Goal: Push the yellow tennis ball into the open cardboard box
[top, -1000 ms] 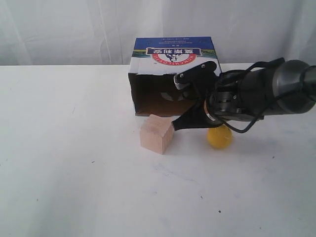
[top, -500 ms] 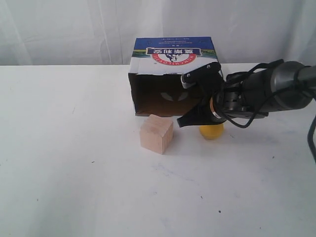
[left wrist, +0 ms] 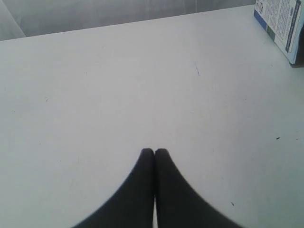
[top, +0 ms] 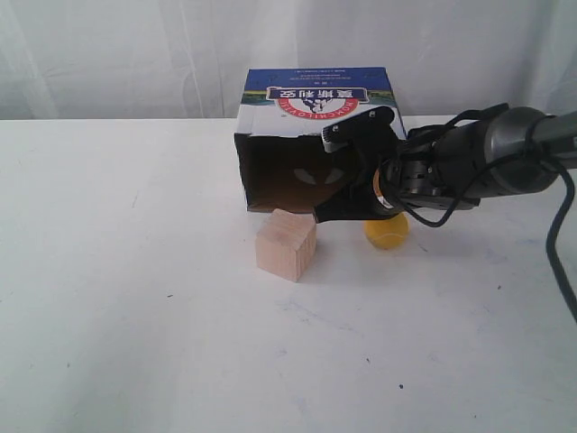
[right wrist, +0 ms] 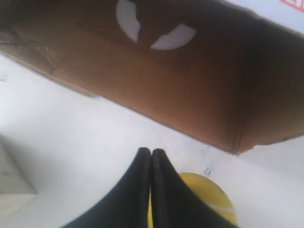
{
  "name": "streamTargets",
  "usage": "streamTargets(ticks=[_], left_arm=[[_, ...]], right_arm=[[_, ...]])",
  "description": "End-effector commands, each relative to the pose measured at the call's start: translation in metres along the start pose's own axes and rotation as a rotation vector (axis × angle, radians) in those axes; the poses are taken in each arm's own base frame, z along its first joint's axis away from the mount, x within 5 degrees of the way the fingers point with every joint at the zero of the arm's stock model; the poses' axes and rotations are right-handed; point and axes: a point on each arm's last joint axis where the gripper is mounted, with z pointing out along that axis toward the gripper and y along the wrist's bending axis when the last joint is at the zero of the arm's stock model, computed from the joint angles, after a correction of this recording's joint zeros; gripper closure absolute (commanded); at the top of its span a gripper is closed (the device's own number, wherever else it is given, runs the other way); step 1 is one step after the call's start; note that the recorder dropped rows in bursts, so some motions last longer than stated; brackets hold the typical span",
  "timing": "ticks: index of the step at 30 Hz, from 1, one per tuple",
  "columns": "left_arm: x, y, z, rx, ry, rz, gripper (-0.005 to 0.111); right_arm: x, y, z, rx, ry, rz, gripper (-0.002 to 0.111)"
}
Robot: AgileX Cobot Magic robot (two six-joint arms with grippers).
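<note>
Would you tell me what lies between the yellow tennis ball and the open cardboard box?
Only bare table between the yellow tennis ball and the open cardboard box, per the right wrist view.

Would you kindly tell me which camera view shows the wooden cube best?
The exterior view: the wooden cube appears whole there, on the table before the open cardboard box. The right wrist view catches only one blurred corner at the picture's edge; the left wrist view does not show it.

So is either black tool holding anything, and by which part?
Nothing is held. The left tool is shut empty; the right tool is shut too, beside the small yellow tennis ball, not around it.
</note>
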Motion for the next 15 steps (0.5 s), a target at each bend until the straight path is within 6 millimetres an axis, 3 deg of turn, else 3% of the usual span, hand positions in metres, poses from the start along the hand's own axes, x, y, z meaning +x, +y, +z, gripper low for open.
streamTargets(ticks=[1, 5, 15], left_arm=[[0.004, 0.0, 0.0, -0.006, 0.025, 0.002, 0.107], [0.004, 0.0, 0.0, -0.006, 0.031, 0.002, 0.107], [0.004, 0.0, 0.0, -0.006, 0.031, 0.002, 0.107]], right_arm=[[-0.003, -0.015, -0.01, 0.126, 0.035, 0.0, 0.108], [0.006, -0.021, -0.01, 0.196, 0.092, -0.002, 0.108], [0.003, -0.011, -0.007, 0.087, 0.036, -0.012, 0.108]])
